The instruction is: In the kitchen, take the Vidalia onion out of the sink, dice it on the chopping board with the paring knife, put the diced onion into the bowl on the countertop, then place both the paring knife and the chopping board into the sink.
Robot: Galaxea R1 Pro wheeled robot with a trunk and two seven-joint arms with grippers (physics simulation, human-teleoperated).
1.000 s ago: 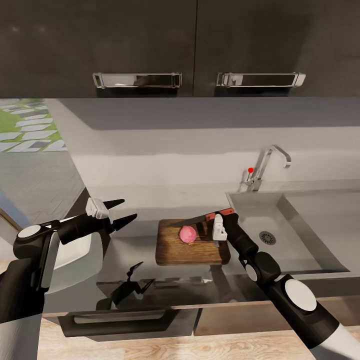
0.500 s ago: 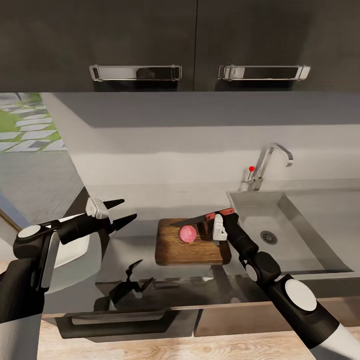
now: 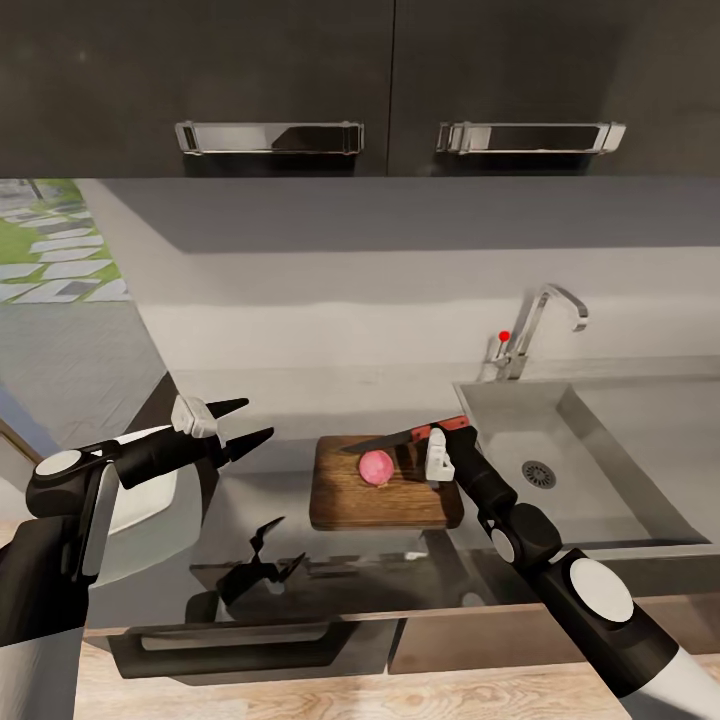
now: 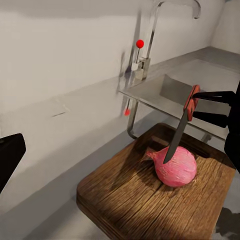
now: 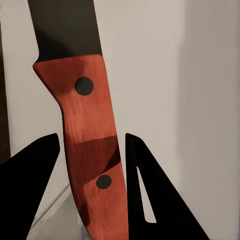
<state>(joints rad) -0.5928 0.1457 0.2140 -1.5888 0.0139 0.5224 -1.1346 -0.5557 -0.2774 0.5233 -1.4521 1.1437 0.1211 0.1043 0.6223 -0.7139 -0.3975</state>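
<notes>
- The bench (image 3: 330, 560), the glossy grey countertop, runs over dark cabinets; upper cabinets with chrome handles hang above; a pale wall stands behind
- The sink (image 3: 620, 450) is set into the bench at the robot's right, with its dark drain and the chrome tap (image 3: 535, 330) behind it
- The chopping board (image 3: 385, 485) lies flat on the bench just beside the sink's left edge, between the two arms
- The bowl (image 3: 150, 495) sits at the far left, largely hidden behind the left arm
- The left claw (image 3: 250, 422) hovers released, fingers spread, well apart from the board; it holds nothing
- The right claw (image 3: 440, 432) is clenched on the paring knife (image 4: 181, 127) by its red handle; this arm is the nearer one
- The knife's long axis slants down from the claw towards the onion (image 4: 175, 166); the tip reaches above and past the onion to the left, so the cut likely runs downward
- The onion rests whole at the board's middle, not yet diced
</notes>
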